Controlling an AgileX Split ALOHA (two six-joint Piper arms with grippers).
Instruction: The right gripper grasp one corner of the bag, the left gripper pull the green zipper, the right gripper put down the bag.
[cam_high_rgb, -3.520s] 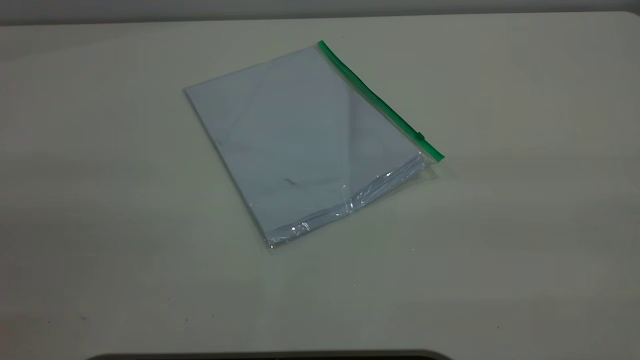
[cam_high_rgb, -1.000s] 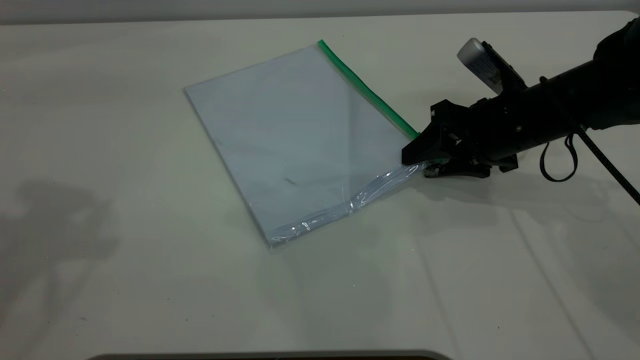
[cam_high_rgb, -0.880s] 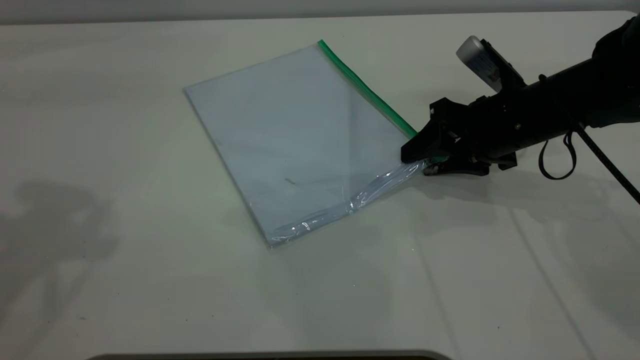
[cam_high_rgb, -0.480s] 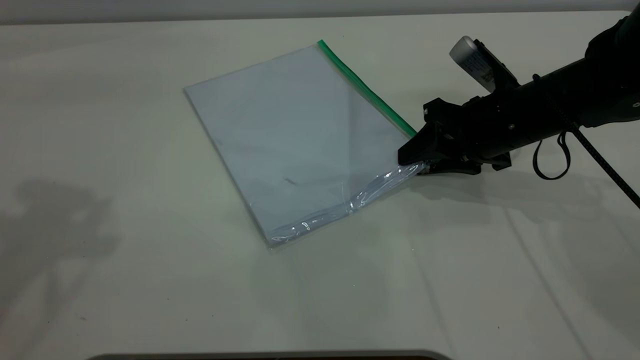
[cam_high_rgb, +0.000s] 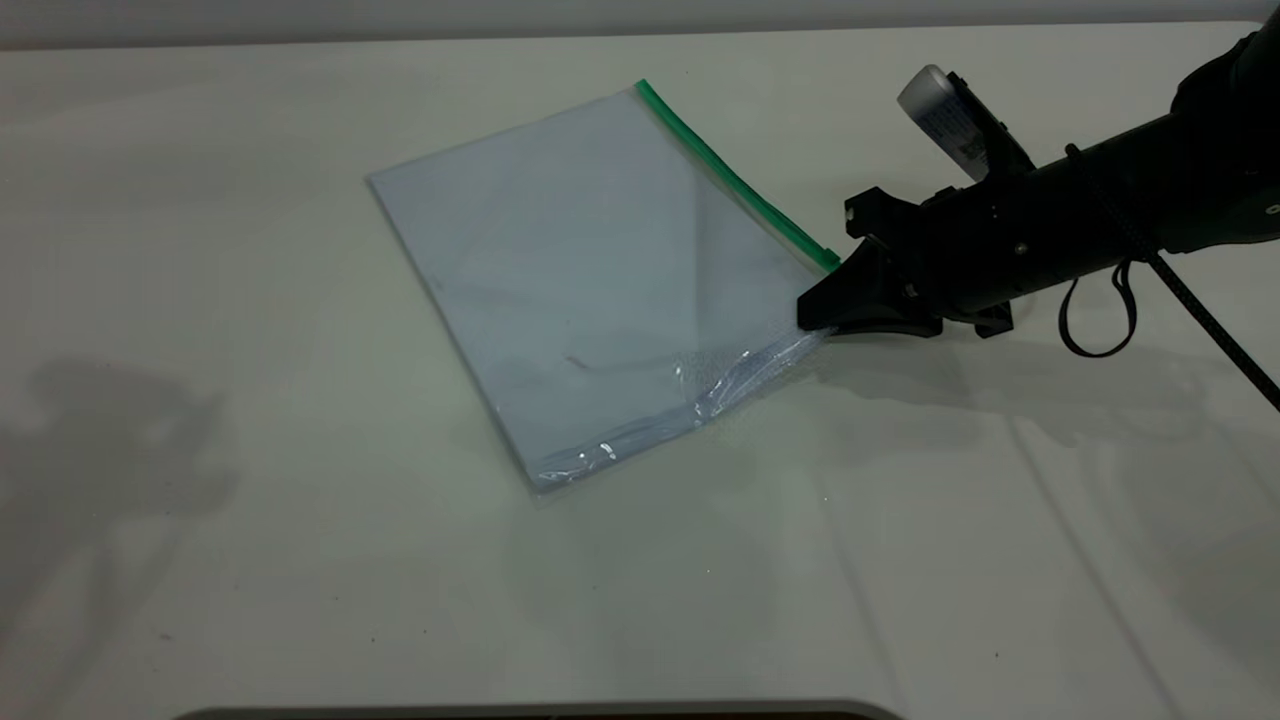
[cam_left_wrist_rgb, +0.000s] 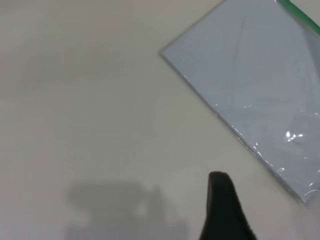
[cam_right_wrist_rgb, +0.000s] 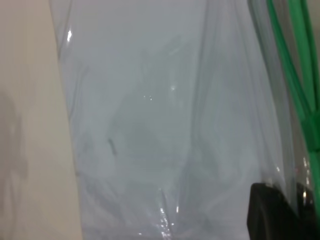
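The bag (cam_high_rgb: 600, 260) lies flat on the table, clear plastic with pale sheets inside. The green zipper (cam_high_rgb: 735, 180) runs along its far right edge; the slider tab is right beside the gripper. My right gripper (cam_high_rgb: 815, 315) is shut on the corner of the bag (cam_high_rgb: 800, 340) where the green strip ends and holds it slightly off the table. In the right wrist view the plastic (cam_right_wrist_rgb: 165, 125) passes between the dark jaws and the green strip (cam_right_wrist_rgb: 300, 90) runs beside them. Part of my left gripper (cam_left_wrist_rgb: 222, 210) shows in the left wrist view, above bare table, apart from the bag (cam_left_wrist_rgb: 260, 75).
The pale table (cam_high_rgb: 300, 560) surrounds the bag on all sides. The right arm (cam_high_rgb: 1080, 220) with its silver cylinder (cam_high_rgb: 940, 110) and looping cable reaches in from the right. A shadow lies on the table at the left.
The right arm came in from the right and its jaws closed on the bag's near zipper corner. That corner has risen slightly and the bag's near edge has shifted.
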